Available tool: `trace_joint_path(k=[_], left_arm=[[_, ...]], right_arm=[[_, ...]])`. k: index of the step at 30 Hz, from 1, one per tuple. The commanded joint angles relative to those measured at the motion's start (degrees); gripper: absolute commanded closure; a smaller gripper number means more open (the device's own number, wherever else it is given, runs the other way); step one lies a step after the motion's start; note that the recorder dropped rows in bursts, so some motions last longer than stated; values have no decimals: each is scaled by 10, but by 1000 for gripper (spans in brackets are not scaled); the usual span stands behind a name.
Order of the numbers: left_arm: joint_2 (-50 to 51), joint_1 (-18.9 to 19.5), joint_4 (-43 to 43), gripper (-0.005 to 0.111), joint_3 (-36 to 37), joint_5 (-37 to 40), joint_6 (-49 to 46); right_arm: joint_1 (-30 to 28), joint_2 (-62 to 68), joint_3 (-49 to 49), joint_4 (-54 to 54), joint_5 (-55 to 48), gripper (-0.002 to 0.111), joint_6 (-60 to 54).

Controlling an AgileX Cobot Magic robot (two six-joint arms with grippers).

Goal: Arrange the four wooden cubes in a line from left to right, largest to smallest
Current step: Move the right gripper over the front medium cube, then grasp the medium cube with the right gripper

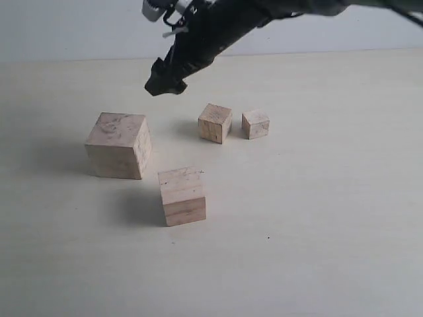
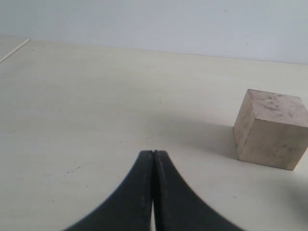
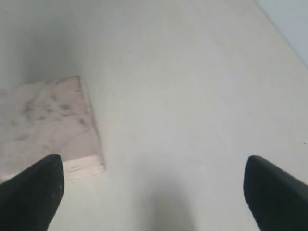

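Four pale wooden cubes rest on the table. The largest cube (image 1: 117, 144), speckled dark on top, sits at the left; it also shows in the left wrist view (image 2: 272, 129) and the right wrist view (image 3: 45, 122). The second cube (image 1: 182, 195) lies nearer the front. The third cube (image 1: 215, 122) and the smallest cube (image 1: 255, 123) sit side by side further back. My right gripper (image 1: 165, 84) hangs open above the table behind the largest cube, reaching across from the upper right, empty (image 3: 153, 190). My left gripper (image 2: 154, 153) is shut on nothing; it does not show in the exterior view.
The cream table (image 1: 317, 218) spreads wide around the cubes. A pale wall (image 1: 66, 30) runs behind its far edge. The right arm's dark body (image 1: 225, 26) stretches over the back of the table.
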State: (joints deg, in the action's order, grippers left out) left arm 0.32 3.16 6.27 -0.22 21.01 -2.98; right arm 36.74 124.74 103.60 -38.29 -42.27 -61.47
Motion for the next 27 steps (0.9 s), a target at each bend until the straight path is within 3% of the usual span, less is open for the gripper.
trace_joint_path(k=[1, 6, 15, 27], left_arm=[[-3, -3, -1, 107, 2, -7, 3], [-3, -3, -1, 107, 2, -7, 3], [-3, -3, -1, 107, 2, -7, 3], [-3, -3, -1, 107, 2, -7, 3]], right_arm=[[-1, -69, 1, 35, -150, 14, -4], [-1, -78, 1, 59, -277, 14, -4], [-1, -66, -109, 51, -275, 14, -81], [-1, -65, -212, -54, -172, 14, -248]])
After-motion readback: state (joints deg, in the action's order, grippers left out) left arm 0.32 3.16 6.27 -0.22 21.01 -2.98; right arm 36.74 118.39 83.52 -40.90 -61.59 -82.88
